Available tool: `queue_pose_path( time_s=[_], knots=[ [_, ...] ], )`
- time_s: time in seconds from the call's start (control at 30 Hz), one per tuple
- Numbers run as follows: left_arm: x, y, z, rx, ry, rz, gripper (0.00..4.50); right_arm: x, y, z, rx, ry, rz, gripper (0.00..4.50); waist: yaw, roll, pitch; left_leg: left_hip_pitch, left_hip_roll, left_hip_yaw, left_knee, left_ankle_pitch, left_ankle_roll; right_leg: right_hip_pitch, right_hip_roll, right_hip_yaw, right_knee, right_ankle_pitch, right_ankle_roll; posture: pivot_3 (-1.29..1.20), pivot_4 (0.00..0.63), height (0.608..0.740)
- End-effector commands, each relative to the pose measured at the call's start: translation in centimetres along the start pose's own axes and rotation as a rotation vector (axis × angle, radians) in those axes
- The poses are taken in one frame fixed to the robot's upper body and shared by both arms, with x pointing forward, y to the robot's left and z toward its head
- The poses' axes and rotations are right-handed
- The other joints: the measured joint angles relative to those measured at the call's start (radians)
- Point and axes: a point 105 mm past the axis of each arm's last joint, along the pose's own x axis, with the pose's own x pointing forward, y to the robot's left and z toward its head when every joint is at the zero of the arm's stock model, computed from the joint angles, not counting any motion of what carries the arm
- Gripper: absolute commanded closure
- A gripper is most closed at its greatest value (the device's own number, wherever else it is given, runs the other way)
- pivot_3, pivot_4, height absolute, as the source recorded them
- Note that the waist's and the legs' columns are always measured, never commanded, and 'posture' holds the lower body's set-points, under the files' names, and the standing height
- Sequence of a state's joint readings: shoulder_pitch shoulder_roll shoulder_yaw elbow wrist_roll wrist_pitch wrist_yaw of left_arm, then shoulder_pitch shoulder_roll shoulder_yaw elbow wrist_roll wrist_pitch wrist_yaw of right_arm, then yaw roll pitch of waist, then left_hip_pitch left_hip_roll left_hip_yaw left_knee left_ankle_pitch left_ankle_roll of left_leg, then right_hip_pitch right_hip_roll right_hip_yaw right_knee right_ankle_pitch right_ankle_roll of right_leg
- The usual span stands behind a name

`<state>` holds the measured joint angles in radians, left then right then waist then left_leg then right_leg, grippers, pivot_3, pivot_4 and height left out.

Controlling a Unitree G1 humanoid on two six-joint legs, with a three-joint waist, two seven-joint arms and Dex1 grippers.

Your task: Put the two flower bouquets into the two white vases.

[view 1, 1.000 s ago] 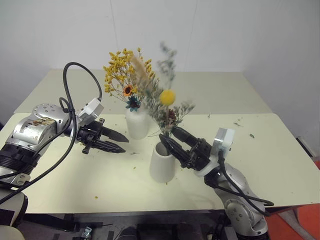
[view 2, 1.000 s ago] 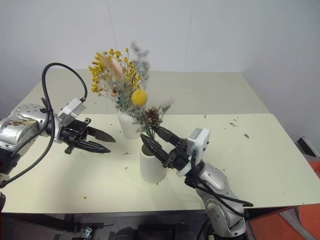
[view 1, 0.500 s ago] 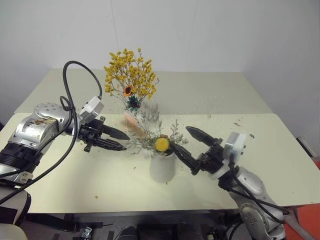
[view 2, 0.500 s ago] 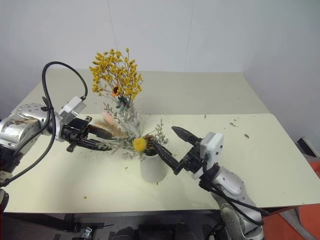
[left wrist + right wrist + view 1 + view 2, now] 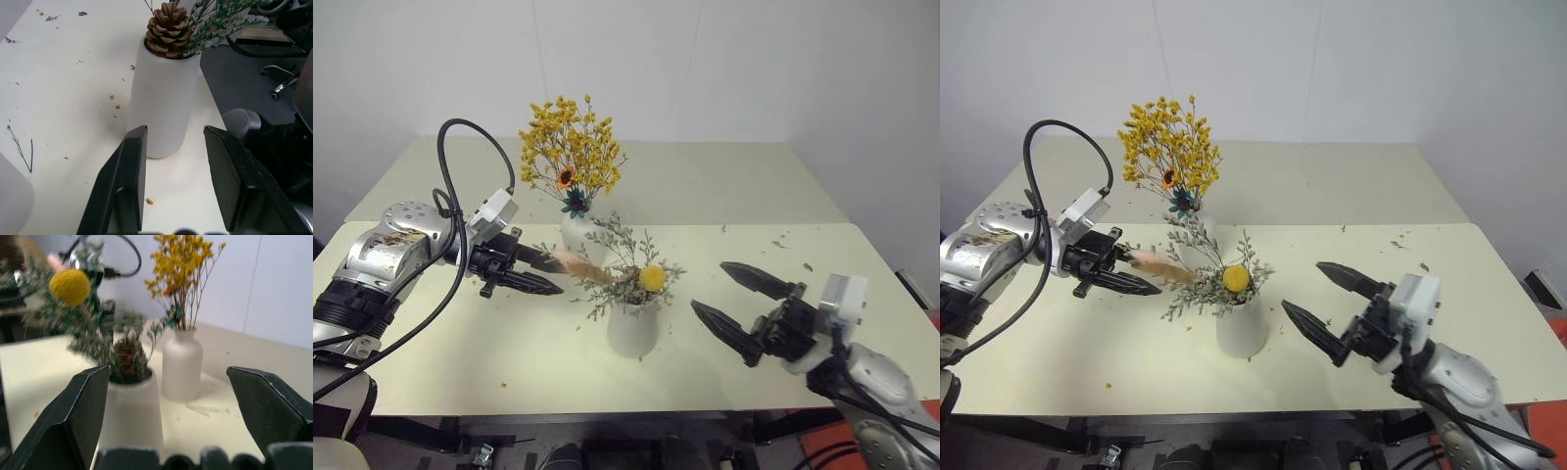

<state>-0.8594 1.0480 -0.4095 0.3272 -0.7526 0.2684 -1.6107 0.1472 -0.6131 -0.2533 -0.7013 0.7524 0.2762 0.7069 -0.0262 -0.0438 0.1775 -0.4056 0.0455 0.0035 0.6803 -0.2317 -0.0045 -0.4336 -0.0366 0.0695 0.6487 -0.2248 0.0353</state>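
Yellow bouquet (image 5: 568,147) standing in the far bottle vase (image 5: 579,241), grey-green sprig bunch (image 5: 628,274) sitting in the near cone vase (image 5: 632,328), left gripper (image 5: 540,272) hovering left, fingers partly apart and empty, right gripper (image 5: 736,305) hanging right, gaping wide, empty.

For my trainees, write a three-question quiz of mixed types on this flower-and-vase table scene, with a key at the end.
1. True or false: the yellow dried spray stands in the bottle-shaped vase.
2. Multiple choice: the right claw is A) clamped on the stems, B) open and apart from the tapered vase, C) resting on the table.
3. Short answer: what sits at the tapered vase's mouth in the left wrist view?

Key:
1. True.
2. B.
3. A brown pine cone, part of the grey-green sprig bunch.
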Motion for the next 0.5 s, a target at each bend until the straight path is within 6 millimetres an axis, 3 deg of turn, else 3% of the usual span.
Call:
queue_pose_path(
  time_s=[0.03,0.2,0.4,0.5],
  knots=[
    [-1.1,-0.5,1.4,0.043,-0.039,0.026,2.51,-2.2,-1.1,0.9,-0.043,0.079,0.001,0.02,0.003,0.0,0.0,0.0,0.0,0.0,0.0,0.0,0.0,0.0,0.0,0.0,0.0,0.0,0.0,0.0,0.15,0.74],
    [-1.8,-1.1,1.6,0.037,-0.059,0.052,2.51,-4.2,-3.2,1.6,-0.087,0.204,0.013,0.02,0.008,0.0,0.0,0.004,0.0,0.001,0.0,0.0,0.0,0.005,0.0,0.0,-0.001,0.0,0.0,0.0,0.15,0.74],
    [-3.3,-2.3,1.6,0.008,-0.083,0.102,2.51,-4.8,-4.3,2.3,-0.099,0.259,0.058,0.02,0.008,0.0,0.0,0.01,0.0,0.001,0.0,0.0,0.0,0.01,0.0,0.001,-0.001,-0.003,-0.005,0.0,0.15,0.74],
    [-3.8,-3.2,1.2,-0.013,-0.072,0.107,1.88,-4.5,-4.2,2.2,-0.09,0.254,0.077,0.0,0.009,0.0,0.0,0.01,0.001,0.001,0.0,0.0,0.0,0.01,0.0,0.001,-0.001,-0.003,-0.005,0.0,0.15,0.74]
  ],
)
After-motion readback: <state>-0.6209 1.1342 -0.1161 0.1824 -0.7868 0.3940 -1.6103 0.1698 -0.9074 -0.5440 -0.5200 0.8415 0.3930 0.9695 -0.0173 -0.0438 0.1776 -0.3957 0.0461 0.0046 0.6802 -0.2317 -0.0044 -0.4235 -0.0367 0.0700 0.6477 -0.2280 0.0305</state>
